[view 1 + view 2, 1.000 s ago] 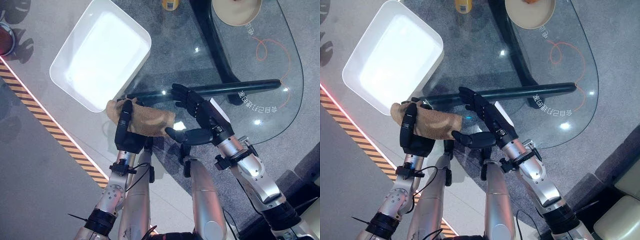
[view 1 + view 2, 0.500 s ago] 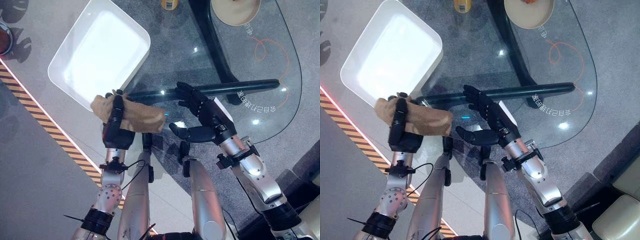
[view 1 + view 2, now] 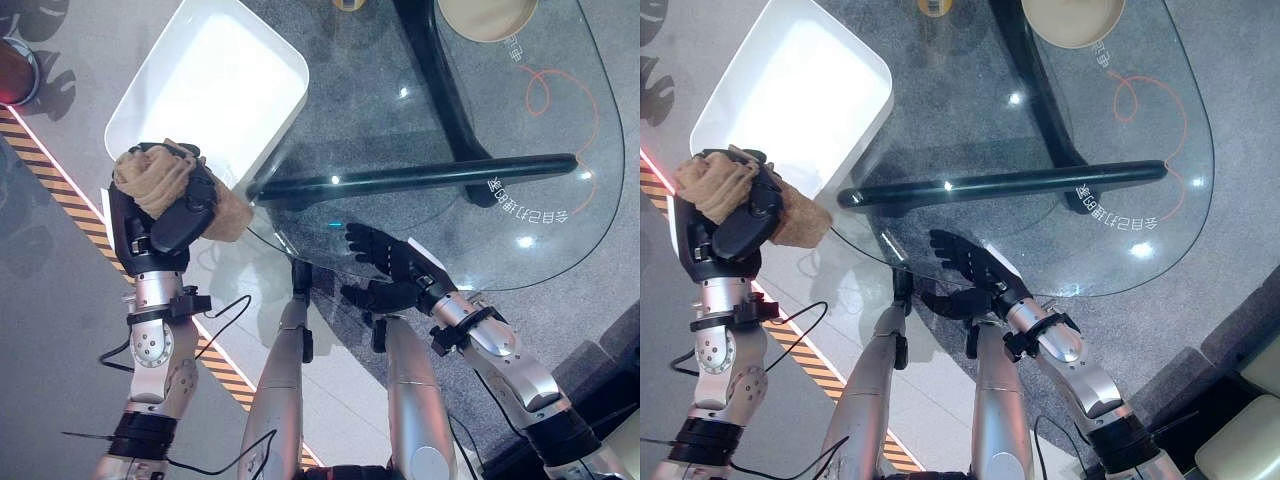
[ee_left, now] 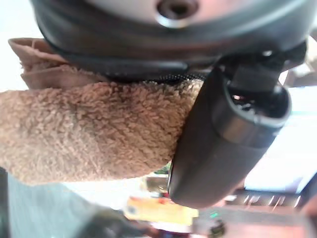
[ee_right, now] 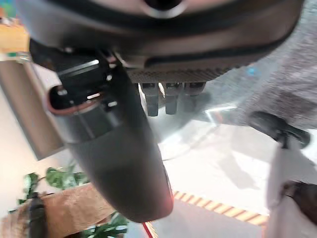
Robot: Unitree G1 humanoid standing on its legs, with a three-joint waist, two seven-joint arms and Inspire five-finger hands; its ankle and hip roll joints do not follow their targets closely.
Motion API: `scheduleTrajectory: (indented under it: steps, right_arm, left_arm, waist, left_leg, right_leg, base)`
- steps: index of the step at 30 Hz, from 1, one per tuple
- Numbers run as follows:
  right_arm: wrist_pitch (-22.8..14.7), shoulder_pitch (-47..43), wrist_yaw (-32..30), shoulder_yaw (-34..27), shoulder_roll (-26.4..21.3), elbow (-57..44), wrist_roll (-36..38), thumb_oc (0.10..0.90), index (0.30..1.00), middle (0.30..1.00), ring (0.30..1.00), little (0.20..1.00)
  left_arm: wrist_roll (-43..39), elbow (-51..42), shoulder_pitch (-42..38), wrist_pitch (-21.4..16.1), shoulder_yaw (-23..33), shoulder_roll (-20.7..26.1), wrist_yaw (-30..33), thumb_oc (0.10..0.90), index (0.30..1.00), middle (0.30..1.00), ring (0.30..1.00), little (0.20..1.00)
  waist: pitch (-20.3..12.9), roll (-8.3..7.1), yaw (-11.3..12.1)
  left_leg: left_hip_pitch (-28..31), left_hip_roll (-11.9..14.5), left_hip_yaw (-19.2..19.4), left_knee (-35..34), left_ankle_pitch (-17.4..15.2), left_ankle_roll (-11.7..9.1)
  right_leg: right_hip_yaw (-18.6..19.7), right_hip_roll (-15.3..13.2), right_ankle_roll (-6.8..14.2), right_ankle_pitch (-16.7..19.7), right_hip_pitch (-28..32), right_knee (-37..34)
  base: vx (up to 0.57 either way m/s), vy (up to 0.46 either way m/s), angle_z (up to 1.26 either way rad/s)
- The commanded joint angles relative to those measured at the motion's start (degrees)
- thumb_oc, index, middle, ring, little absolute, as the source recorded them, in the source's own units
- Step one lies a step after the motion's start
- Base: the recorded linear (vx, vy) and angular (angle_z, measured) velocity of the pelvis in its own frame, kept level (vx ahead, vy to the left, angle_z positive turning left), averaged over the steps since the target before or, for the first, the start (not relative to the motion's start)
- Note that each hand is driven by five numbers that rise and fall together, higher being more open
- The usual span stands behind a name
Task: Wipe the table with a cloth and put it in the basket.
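- The place looks like a showroom or demonstration hall rather than a home.
- A glass worktop (image 3: 480, 120) on a black frame stands on speckled grey floor.
- Yellow-and-black hazard tape (image 3: 60, 190) marks the floor.
- A potted plant (image 5: 64, 181) stands nearby.

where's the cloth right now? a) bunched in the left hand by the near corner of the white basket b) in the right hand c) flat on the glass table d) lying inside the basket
a: the tan cloth is bunched in the curled left hand at the near corner of the white basket, while the right hand is open over the glass table.
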Motion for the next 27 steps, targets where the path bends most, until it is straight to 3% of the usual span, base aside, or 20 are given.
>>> scheduleTrajectory:
  steps: [1, 3, 6, 11, 23, 27]
  right_arm:
    - [-0.8, -2.1, 3.7, 2.5, -3.0, -1.6, 1.4, 0.8, 0.9, 0.9, 0.9, 0.9]
    - [0.7, -3.3, 4.5, 3.5, -4.0, -0.8, 1.5, 0.8, 0.9, 0.9, 0.9, 0.9]
    - [3.1, -5.4, 5.0, 5.1, -5.6, -0.1, 2.1, 0.8, 0.9, 0.9, 0.9, 0.9]
    - [6.9, -8.0, 5.9, 7.8, -8.6, 0.4, 3.3, 0.8, 0.9, 0.9, 0.9, 0.9]
    - [14.5, -11.5, 10.1, 13.4, -9.8, 5.0, 1.5, 0.8, 0.9, 0.9, 0.9, 0.9]
    - [15.2, -12.3, 11.0, 14.6, -9.9, 6.2, 2.3, 0.8, 0.9, 0.9, 0.9, 0.9]
  left_arm:
    - [11.6, -7.3, -5.6, -1.7, 6.0, 3.7, 12.9, 0.1, 0.3, 0.3, 0.3, 0.2]
    - [20.7, -5.0, -7.4, 4.4, 6.4, 6.9, 20.8, 0.1, 0.3, 0.3, 0.3, 0.2]
    - [26.9, -0.8, -10.4, 12.1, 5.9, 11.1, 26.7, 0.1, 0.3, 0.3, 0.3, 0.2]
    - [33.0, 4.3, -14.9, 21.7, 3.2, 17.0, 32.3, 0.1, 0.3, 0.3, 0.3, 0.2]
    - [33.8, 6.5, -22.8, 29.9, -0.6, 19.9, 37.3, 0.1, 0.3, 0.3, 0.3, 0.2]
    - [32.5, 9.8, -26.1, 31.2, -3.0, 21.5, 37.3, 0.1, 0.3, 0.3, 0.3, 0.2]
  waist:
    - [-1.5, 2.06, -0.4]
    - [-1.5, 2.14, -0.5]
    - [-1.5, 2.28, -0.7]
    - [-1.5, 2.48, -1.3]
    - [-1.5, 2.42, -1.8]
    - [-1.5, 2.1, -2.3]
  left_leg:
    - [-2.1, -4.5, 1.6, 10.9, -6.8, 4.1]
    - [-2.9, -4.4, 1.7, 11.3, -6.8, 4.0]
    - [-4.5, -4.2, 2.0, 12.0, -6.8, 3.8]
    - [-6.7, -4.0, 2.8, 12.5, -6.8, 3.7]
    - [-9.3, -4.5, 3.8, 12.7, -7.1, 3.6]
    - [-10.1, -4.5, 4.2, 13.3, -7.2, 3.4]
  right_leg:
    - [2.1, 4.3, -0.7, 9.7, 2.7, -15.5]
    - [2.2, 4.2, -0.8, 9.6, 1.9, -15.2]
    - [2.3, 4.1, -0.9, 9.6, 0.1, -14.7]
    - [2.8, 3.9, -0.7, 9.9, -2.6, -14.5]
    - [3.3, 3.6, 0.4, 12.0, -6.1, -15.7]
    - [3.7, 3.6, 0.7, 12.8, -6.9, -16.2]
  base:
    - [0.02, 0.089, 0.0]
    - [0.03, 0.1, 0.0]
    - [0.02, 0.103, 0.0]
    - [0.03, 0.097, 0.0]
    - [0.02, 0.062, 0.0]
    - [0.0, 0.067, -0.01]
